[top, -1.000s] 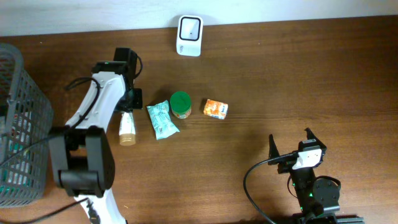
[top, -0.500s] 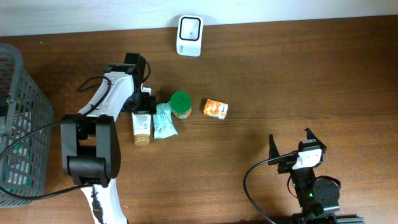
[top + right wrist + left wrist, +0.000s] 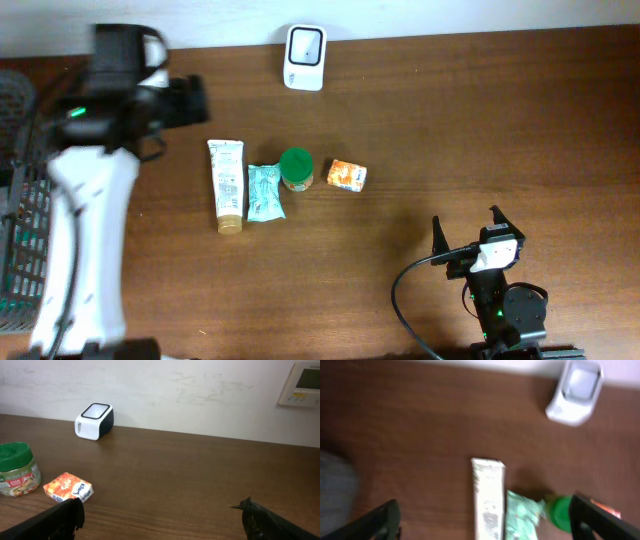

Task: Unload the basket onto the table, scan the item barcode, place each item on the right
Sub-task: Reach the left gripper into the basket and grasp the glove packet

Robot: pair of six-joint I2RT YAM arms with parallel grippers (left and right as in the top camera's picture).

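The tube point(image 3: 227, 186) lies flat and free on the tabletop point(image 3: 480, 120), at the left end of a short row with a green packet point(image 3: 264, 191), a green-lidded jar point(image 3: 296, 168) and an orange packet point(image 3: 346, 175). The row sits in front of the scanner point(image 3: 304, 44), probably so each item is a short carry from its window. The scanner stands at the far edge against the wall. The tube's long axis runs from far to near, almost square to the row. Its flat crimped end points toward the scanner side and its tan cap toward the robot. It lies just beside the green packet, perhaps touching it low down. Its print is too blurred to find a barcode. The left claw point(image 3: 485, 500) is spread wide and empty, high above the tube and looking down on it. The right claw point(image 3: 467, 225) is also spread and holds nothing, parked well apart at the near right. A wire basket point(image 3: 15, 200) stands at the far left.
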